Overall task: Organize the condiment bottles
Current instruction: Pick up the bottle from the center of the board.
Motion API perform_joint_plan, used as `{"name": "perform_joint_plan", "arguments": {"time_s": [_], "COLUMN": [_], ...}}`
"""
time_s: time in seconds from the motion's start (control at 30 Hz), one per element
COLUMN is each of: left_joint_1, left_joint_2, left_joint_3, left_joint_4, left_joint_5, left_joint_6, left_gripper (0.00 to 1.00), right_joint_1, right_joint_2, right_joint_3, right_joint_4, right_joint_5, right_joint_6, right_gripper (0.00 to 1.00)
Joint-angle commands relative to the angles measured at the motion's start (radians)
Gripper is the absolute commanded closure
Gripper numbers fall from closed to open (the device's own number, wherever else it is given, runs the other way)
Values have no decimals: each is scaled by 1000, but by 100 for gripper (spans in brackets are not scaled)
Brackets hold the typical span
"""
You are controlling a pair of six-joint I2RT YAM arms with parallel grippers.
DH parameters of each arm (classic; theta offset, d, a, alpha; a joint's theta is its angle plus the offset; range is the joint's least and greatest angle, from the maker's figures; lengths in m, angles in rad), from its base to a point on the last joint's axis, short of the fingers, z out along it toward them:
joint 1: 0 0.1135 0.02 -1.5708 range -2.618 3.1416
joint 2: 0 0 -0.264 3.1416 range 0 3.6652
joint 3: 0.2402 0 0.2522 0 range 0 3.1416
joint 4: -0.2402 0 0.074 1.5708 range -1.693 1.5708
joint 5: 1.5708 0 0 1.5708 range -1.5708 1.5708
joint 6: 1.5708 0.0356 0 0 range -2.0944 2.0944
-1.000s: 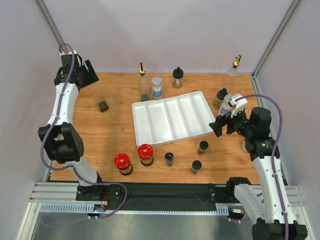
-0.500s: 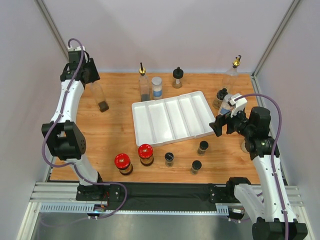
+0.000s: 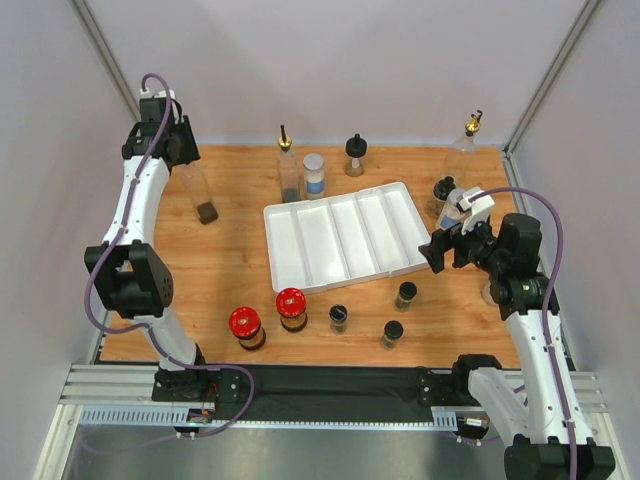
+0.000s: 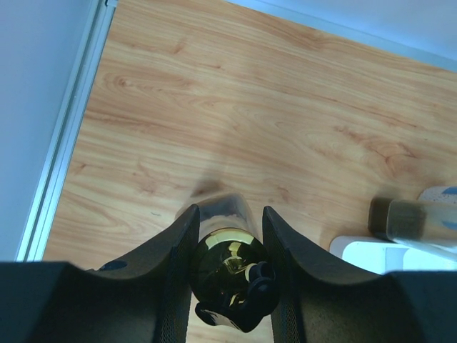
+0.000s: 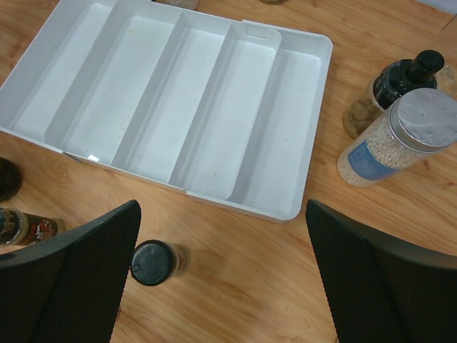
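My left gripper (image 4: pixel 228 246) is shut on the gold spout top (image 4: pixel 227 271) of a tall clear bottle (image 3: pixel 198 192) standing at the table's far left; in the top view the gripper (image 3: pixel 180 158) is over its neck. My right gripper (image 3: pixel 440 250) hangs open right of the white tray (image 3: pixel 300 250), nothing between its fingers (image 5: pixel 71 279). A black-capped spice jar (image 5: pixel 151 262) stands below, close to the left finger. Two red-lidded jars (image 3: pixel 245 325) (image 3: pixel 291 306) and three black-capped jars (image 3: pixel 339 318) stand in front of the tray.
Behind the tray stand a gold-spouted bottle (image 3: pixel 288 170), a silver-lidded jar (image 3: pixel 314 174) and a black-topped bottle (image 3: pixel 355 155). At the right are another gold-spouted bottle (image 3: pixel 463 150), a dark bottle (image 5: pixel 400 78) and a silver-lidded jar of white beads (image 5: pixel 400 136). Walls enclose the table.
My left gripper has closed on the far-left bottle's gold top after shifting slightly over it. The right arm has not moved.
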Motion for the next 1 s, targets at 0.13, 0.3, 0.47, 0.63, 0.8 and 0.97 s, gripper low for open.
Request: {"name": "perform_joint_plan", "arguments": {"time_s": [0.13,0.3,0.47,0.63,0.8,0.97], "left_joint_1": [-4,-10,-41,-99,-163,-210], "left_joint_2": [-71,-95,-144,-200,-244,-267], "left_joint_3": [85,81,47,18,-2,-14], "left_joint_4": [30,17,19,11,-4,-16], "left_joint_5": [89,118,121,123,123,144], "left_joint_6": [-4,-17,-27,-31,-38,-52], "left_gripper": [100,100,100,100,100,100], "right_joint_1": [5,5,5,5,5,5], "right_joint_2": [-10,-10,-10,-10,-14,-21], "right_joint_3": [-6,-7,-7,-7,-7,-7], "right_joint_4": [23,23,24,26,24,24], "right_joint_5": [14,18,23,24,26,24], "right_joint_6": [-16,-16,-16,-16,-16,-16], "right_gripper": [0,0,0,0,0,0]}}
